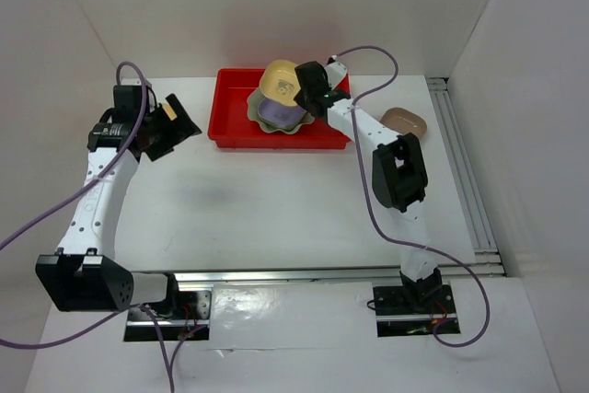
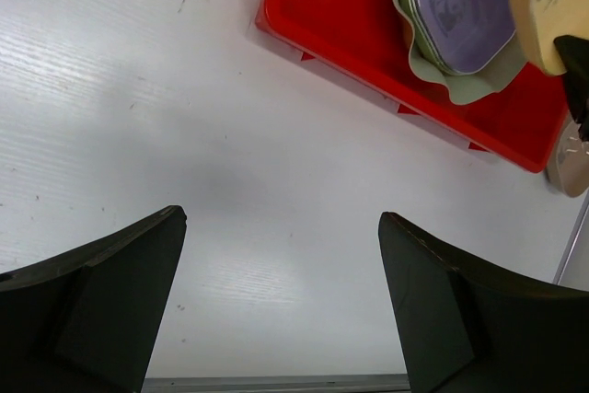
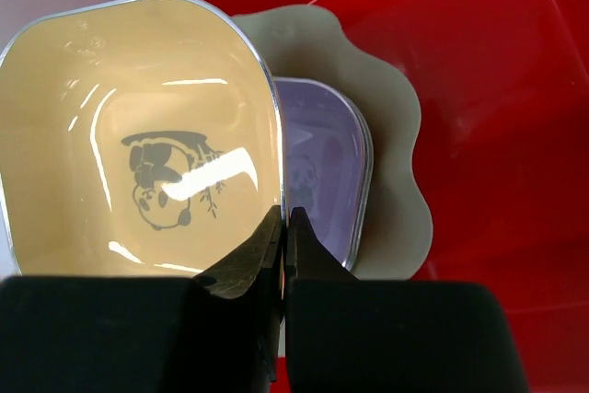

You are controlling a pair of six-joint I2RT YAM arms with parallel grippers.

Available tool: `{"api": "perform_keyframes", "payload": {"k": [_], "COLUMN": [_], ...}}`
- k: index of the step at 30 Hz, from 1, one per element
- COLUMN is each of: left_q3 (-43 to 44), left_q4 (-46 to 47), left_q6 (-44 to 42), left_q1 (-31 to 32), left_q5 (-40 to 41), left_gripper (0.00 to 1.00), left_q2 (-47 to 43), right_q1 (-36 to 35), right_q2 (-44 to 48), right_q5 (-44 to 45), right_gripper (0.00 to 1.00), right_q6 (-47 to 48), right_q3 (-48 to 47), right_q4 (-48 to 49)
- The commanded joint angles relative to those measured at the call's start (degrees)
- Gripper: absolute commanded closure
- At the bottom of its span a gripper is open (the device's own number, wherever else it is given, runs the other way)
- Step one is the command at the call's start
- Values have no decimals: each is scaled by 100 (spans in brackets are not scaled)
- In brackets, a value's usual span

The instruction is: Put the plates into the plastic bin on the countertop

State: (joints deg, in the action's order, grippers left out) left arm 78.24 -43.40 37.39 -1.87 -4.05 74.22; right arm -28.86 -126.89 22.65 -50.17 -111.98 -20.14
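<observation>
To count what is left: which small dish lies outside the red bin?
The brown dish, on the countertop right of the red bin; the yellow dish is held above it, the lavender dish lies inside.

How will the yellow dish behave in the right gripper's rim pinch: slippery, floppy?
Probably stiff: the yellow dish shows no sag, held by one rim edge in the right gripper. Its glossy glare suggests slipperiness. Pinched off-centre, it may pivot.

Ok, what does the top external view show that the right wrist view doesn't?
Top external only: the brown dish on the countertop right of the red bin, and the left arm, jaws open. Clearer in right wrist: the panda print inside the yellow dish, right jaws shut on its rim. Both: that dish above the lavender dish, nested in the scalloped dish in the bin.
</observation>
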Motion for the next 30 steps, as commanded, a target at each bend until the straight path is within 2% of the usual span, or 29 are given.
{"api": "perform_keyframes", "payload": {"k": [1,6,11,12,14,15,17,19,20,25,27,28,29,30], "left_q3": [-142,-194,-256,-309,-309,-309,-362,-362,-362,-362,-309,-309,-257,-178], "left_q4": [200,253,253,305,306,306,306,306,306,306,306,306,306,306], "left_q6": [-161,-161,-161,-214,-214,-214,-266,-267,-267,-214,-126,-31,118,224], "left_q1": [-42,-156,-209,-209,-209,-209,-209,-209,-261,-261,-331,-419,-480,-551], "left_q5": [-192,-139,-139,-139,-192,-192,-192,-192,-192,-122,123,202,386,475], "left_gripper": [1,1,1,1,1,1,1,1,1,1,1,1,1,1], "left_q2": [40,93,93,93,93,93,40,40,40,40,40,40,162,233], "right_q1": [-180,-295,-295,-295,-348,-348,-400,-401,-401,-462,-462,-462,-523,-585], "right_q2": [-125,-467,-846,-924,-925,-925,-872,-732,-732,-206,-21,145,234,339], "right_q5": [696,688,539,538,538,538,731,801,802,924,855,855,855,855], "right_gripper": [100,98,92,88,59,53,52,44,33,21,20,13,13,7], "right_q6": [-721,-731,-582,-581,-581,-581,-581,-520,-520,-292,-143,-90,59,156], "right_q3": [-377,-367,-991,-1044,-1097,-1097,-1097,-1097,-1097,-879,-816,-816,-816,-729], "right_q4": [-201,-86,-289,-289,-289,-236,-236,-166,-218,87,151,151,151,151]}}
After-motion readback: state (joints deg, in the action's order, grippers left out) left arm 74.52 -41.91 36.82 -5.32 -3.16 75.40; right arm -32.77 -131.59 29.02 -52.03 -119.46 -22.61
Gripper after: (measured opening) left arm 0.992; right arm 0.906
